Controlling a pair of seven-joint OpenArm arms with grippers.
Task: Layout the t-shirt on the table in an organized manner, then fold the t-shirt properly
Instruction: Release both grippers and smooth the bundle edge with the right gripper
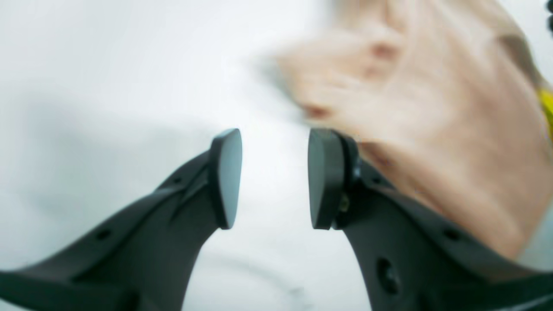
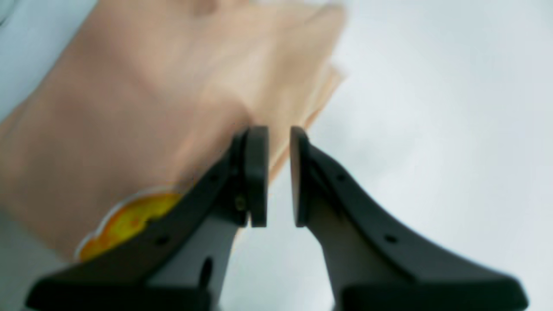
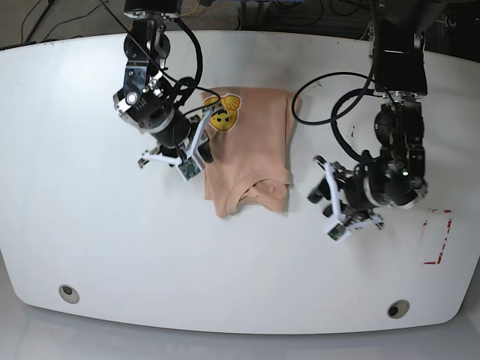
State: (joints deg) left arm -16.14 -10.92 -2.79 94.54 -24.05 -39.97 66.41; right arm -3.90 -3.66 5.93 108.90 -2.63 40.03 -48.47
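Left claw (image 1: 274,179) spread, empty; right claw (image 2: 278,177) nearly pressed together, pinching nothing. Soft, light t-shirt (image 3: 251,146) on worktop (image 3: 90,225): likely limp, best pinched at hem corners.

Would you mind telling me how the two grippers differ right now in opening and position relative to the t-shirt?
The left gripper stands open with a wide gap; the right gripper shows only a narrow one. In the base view the left gripper sits clear of the t-shirt, above the table; the right gripper is at the shirt's edge. Neither holds cloth.
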